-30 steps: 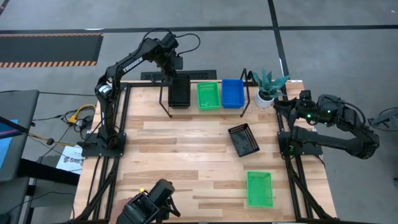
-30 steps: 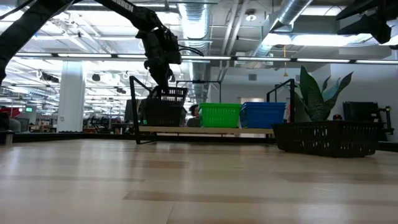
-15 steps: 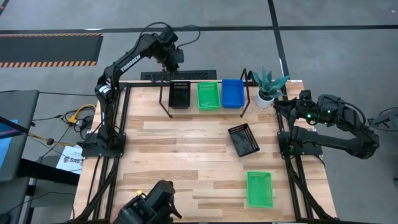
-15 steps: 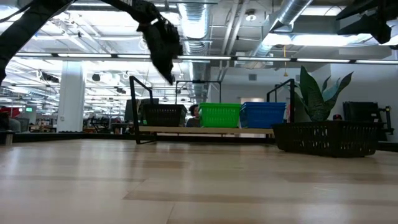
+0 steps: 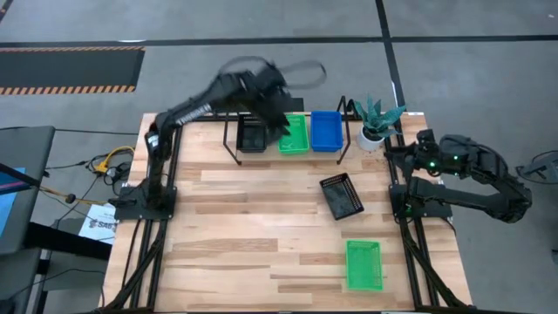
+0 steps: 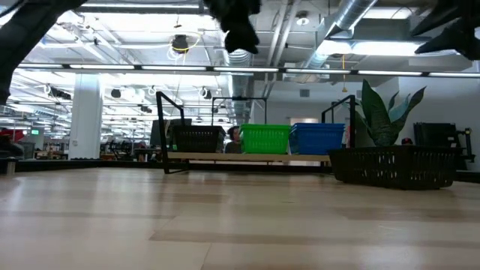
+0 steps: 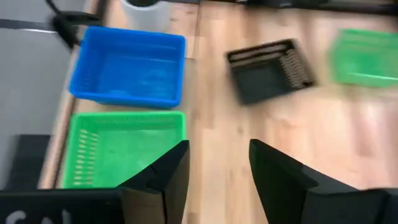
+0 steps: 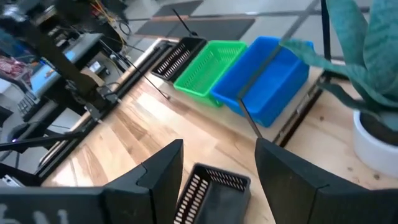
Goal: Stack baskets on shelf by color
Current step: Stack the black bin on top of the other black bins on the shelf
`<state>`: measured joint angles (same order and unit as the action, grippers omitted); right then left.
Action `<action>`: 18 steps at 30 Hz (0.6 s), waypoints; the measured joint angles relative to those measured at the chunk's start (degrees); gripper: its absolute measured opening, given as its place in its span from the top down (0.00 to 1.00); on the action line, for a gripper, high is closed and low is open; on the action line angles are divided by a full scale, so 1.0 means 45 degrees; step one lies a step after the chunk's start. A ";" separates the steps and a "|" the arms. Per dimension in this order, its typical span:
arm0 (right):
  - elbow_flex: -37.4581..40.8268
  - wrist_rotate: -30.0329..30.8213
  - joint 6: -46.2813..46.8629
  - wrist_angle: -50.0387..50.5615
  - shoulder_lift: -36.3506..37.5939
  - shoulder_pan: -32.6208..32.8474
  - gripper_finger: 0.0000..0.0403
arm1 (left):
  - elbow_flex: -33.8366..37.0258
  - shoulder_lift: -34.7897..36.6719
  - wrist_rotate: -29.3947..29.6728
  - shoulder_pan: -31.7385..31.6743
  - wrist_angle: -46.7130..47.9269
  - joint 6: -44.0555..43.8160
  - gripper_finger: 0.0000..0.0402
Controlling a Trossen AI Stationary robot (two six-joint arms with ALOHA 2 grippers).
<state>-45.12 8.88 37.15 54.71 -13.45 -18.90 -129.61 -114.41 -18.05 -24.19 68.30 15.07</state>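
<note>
On the shelf [image 5: 288, 150] at the table's far edge stand a black basket [image 5: 251, 136], a green basket [image 5: 294, 135] and a blue basket [image 5: 327, 131], side by side on their bases. A second black basket [image 5: 342, 195] lies on the table right of centre, and a second green basket [image 5: 364, 264] lies near the front right. My left gripper [image 7: 217, 168] hangs open and empty high above the shelf, over the green basket [image 7: 121, 149]. My right gripper [image 8: 217, 180] waits open at the table's right edge, beside the plant.
A plant in a white pot [image 5: 375, 131] stands at the far right corner, next to the shelf's right end. The shelf's black wire legs [image 6: 161, 131] rise at both ends. Bare wood lies across the table's left and middle.
My left gripper has let go of a black basket at the shelf's left end, risen, and swung toward the table's right edge, over the green basket. The released basket has dropped level onto the shelf.
</note>
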 joint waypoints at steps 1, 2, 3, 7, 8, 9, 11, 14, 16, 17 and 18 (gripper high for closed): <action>0.0000 -0.0003 0.0084 0.0149 0.0000 0.0000 0.44 | 0.0176 0.0000 0.1078 0.0585 -0.0414 -0.0446 0.62; 0.0000 -0.0003 0.0097 0.0295 0.0000 0.0000 0.44 | 0.0353 0.0000 0.2047 0.1110 -0.0850 -0.1010 0.62; 0.0000 -0.0008 0.0097 0.0393 0.0000 0.0000 0.44 | 0.0475 -0.0020 0.2752 0.1559 -0.1139 -0.1625 0.62; 0.0000 -0.0013 0.0121 0.0751 0.0000 0.0000 0.44 | 0.1202 0.0025 0.4684 0.3110 -0.3392 -0.3770 0.62; 0.0000 -0.0013 0.0116 0.0765 0.0000 0.0000 0.44 | 0.1515 0.0029 0.5297 0.3416 -0.4118 -0.4212 0.62; 0.0000 -0.0013 0.0121 0.0758 0.0000 0.0000 0.44 | 0.1825 0.0008 0.5936 0.3668 -0.4762 -0.4626 0.62; 0.0000 -0.0009 0.0116 0.0755 0.0000 0.0000 0.44 | 0.2513 -0.0019 0.7030 0.4048 -0.6095 -0.5437 0.62; 0.0000 -0.0008 0.0111 0.0817 0.0000 0.0000 0.44 | 0.3747 0.0000 0.7957 0.4272 -0.8108 -0.6972 0.62; 0.0000 -0.0008 0.0111 0.0847 0.0000 0.0000 0.44 | 0.4590 -0.0008 0.7988 0.4285 -0.8843 -0.8072 0.62; 0.0000 -0.0008 0.0111 0.0857 -0.0002 0.0000 0.44 | 0.4989 -0.0019 0.7911 0.4285 -0.9077 -0.8377 0.62; 0.0000 -0.0008 0.0111 0.0906 0.0000 0.0000 0.44 | 0.5347 -0.0019 0.7812 0.4285 -0.9347 -0.8545 0.62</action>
<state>-45.12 8.84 37.65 58.78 -13.45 -18.90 -105.54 -114.50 17.10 -4.91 26.23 -23.38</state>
